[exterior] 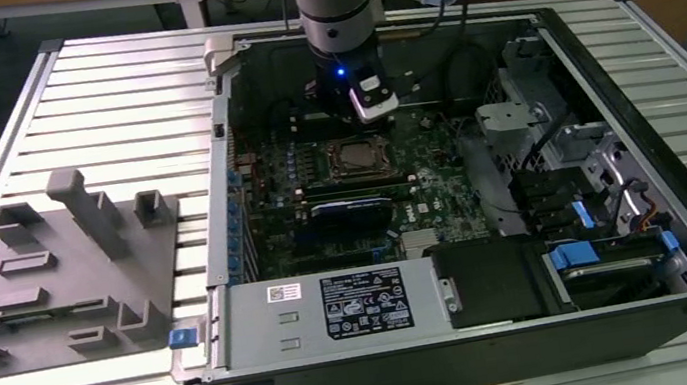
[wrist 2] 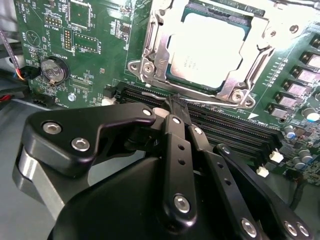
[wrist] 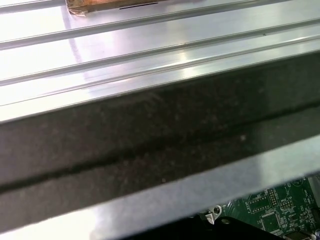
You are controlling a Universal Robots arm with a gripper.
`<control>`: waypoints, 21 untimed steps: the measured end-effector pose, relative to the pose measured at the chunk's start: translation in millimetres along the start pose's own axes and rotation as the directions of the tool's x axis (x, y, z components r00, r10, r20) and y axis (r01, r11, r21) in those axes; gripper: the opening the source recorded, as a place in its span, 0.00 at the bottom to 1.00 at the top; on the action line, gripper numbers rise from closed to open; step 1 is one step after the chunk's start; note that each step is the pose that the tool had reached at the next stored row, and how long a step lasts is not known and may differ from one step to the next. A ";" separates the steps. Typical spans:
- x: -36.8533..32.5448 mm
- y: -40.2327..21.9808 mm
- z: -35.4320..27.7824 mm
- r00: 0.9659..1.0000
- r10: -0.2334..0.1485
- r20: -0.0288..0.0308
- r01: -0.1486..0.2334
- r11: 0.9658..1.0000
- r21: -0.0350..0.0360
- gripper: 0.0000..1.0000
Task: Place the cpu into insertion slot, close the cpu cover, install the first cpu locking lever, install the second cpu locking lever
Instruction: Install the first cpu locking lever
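1. In the exterior view you see the open computer case [exterior: 472, 336] lying on the slatted table [exterior: 101, 95]. A grey moulded fixture [exterior: 65, 272] sits on the table at the exterior view's left, well apart from the work. Your arm reaches down into the case, and the gripper [exterior: 364, 114] hangs over the green board [exterior: 322, 231], near the insertion slot [exterior: 339, 161] but clear of it. The slot sits about mid-board, with the blue-trimmed card [exterior: 349, 207] just beside it on the side away from the gripper.
2. In the second wrist view the cpu [wrist 2: 210, 50] already sits in the slot, its dull silvery top facing you. The cpu cover [wrist 2: 157, 55] lies flat around it, and the chip shows through the cover's window. You cannot tell here how the locking levers stand. The fingers [wrist 2: 181, 107] are pressed together with nothing visible between them. Their tips hover over the long black memory slots [wrist 2: 235, 125], just beside the cover's edge. A round coin cell [wrist 2: 52, 70] sits on the board, well off to the side.
3. In the first wrist view you look along the table's slats [wrist: 150, 50] and the case's dark wall [wrist: 150, 140], with a corner of the board [wrist: 280, 215] beyond.
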State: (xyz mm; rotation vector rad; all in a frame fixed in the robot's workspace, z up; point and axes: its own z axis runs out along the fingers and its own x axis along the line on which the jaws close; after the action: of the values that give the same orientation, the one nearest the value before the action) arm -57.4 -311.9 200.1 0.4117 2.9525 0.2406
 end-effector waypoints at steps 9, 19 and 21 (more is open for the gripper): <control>1.6 0.0 0.1 1.000 -0.001 0.008 0.001 1.000 -0.002 0.11; 2.6 1.5 0.4 1.000 0.005 0.010 -0.005 1.000 -0.001 0.11; 2.9 1.8 0.5 1.000 0.007 0.010 -0.007 1.000 -0.001 0.11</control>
State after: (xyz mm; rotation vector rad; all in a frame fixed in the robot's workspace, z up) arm -59.7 -309.3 199.6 0.4225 2.9413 0.2399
